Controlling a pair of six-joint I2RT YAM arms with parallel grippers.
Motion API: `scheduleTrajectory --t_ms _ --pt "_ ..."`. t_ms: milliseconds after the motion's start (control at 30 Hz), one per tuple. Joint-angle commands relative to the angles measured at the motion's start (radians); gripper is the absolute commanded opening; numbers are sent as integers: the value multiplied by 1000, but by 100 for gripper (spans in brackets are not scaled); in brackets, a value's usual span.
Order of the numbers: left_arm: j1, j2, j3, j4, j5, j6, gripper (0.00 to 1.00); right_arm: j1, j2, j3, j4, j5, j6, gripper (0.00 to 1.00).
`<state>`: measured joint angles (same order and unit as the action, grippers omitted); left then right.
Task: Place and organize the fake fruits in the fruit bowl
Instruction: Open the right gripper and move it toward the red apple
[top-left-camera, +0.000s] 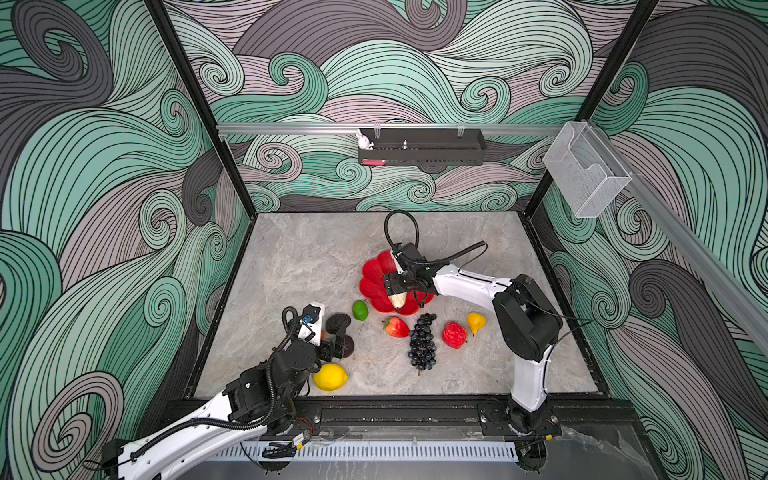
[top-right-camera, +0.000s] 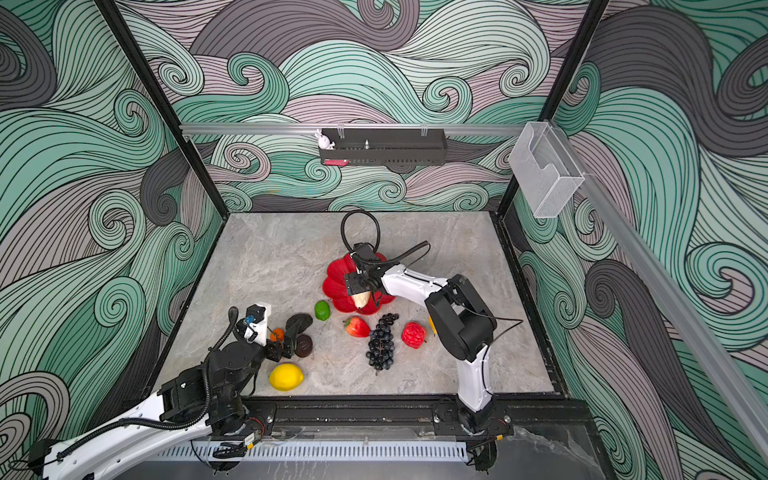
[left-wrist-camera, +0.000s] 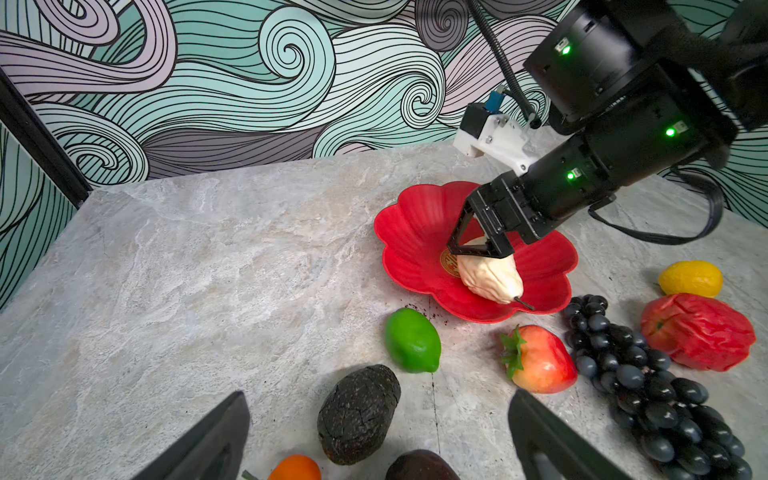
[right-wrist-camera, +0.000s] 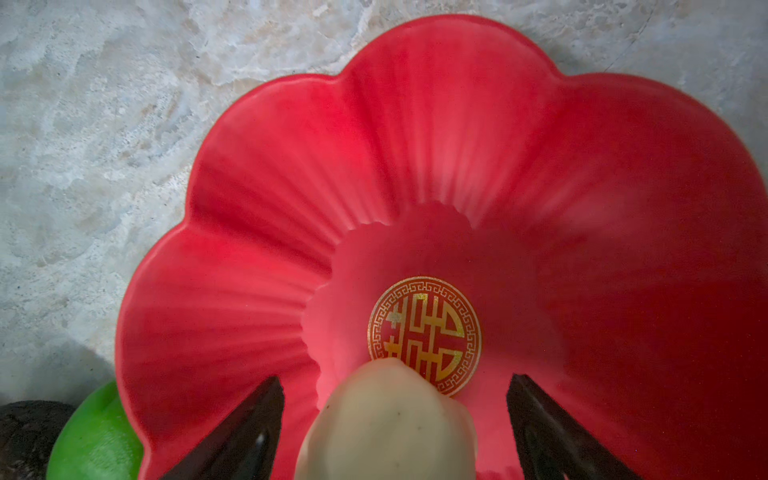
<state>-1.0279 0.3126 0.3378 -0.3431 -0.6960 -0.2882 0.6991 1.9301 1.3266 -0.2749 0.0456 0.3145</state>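
Fruit sorting barely begun: at left, the left gripper (left-wrist-camera: 379, 399), fingers spread and empty, hovers over two avocados (left-wrist-camera: 357, 415) near the lemon (top-left-camera: 330, 377) and lime (top-left-camera: 360, 310). In the fruit bowl (top-left-camera: 372, 270) lies only the cream lumpy fruit (left-wrist-camera: 490, 276), the right gripper's (right-wrist-camera: 395, 379) fingers spread clear of it. Strawberry (top-left-camera: 397, 327), grape bunch (top-left-camera: 422, 345), red apple (top-left-camera: 454, 335) and pear (top-left-camera: 476, 322) wait on the table (top-left-camera: 299, 257).

A lab robot cell: swirl-printed walls (top-left-camera: 415, 75), black frame posts (top-left-camera: 199, 104), aluminium rail (top-left-camera: 291, 129), marble-look tabletop (top-left-camera: 316, 257).
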Motion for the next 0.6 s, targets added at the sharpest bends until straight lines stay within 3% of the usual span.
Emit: scheduleTrajectory --t_ms 0,300,567 --pt "8 9 1 17 -23 8 99 4 -56 -10 -34 -3 1 87" --pt "8 43 6 26 -18 8 99 5 -225 -37 -192 27 12 88" --pt "8 36 6 27 -15 6 99 -4 -554 -275 -351 97 82 87"
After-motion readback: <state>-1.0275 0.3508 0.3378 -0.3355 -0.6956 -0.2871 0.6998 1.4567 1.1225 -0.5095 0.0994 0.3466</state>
